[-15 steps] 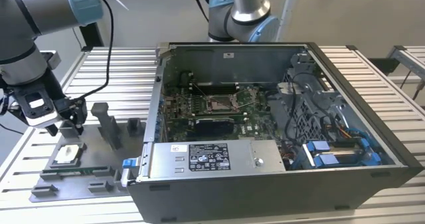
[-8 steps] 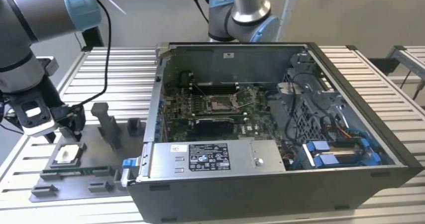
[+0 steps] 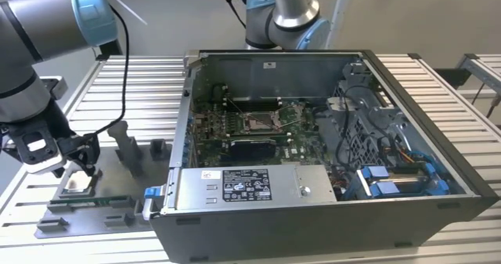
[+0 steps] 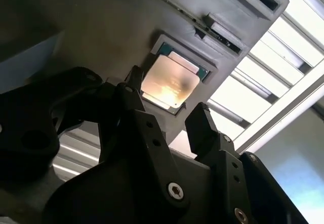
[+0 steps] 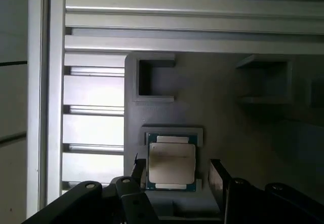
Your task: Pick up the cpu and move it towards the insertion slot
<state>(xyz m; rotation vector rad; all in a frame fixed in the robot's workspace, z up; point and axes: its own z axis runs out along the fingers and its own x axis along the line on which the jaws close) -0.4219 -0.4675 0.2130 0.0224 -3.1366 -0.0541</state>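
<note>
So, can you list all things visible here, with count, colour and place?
cpu: one, silvery, in the tray's square recess.
insertion slot: one, silver frame, inside the case.
computer case: one, dark grey, open, on the table.
power supply: one, silver, at the case's near edge.
memory stick: one, green, in the tray near the cpu.
tray: one, grey, beside the case.
table: one, silver slats, under everything.
jaws: one pair, black, open, either side of the cpu.

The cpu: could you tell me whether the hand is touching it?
Cannot tell. In the first wrist view the open hand straddles the cpu; one finger stands clear, the other overlaps its edge, contact unclear.
</note>
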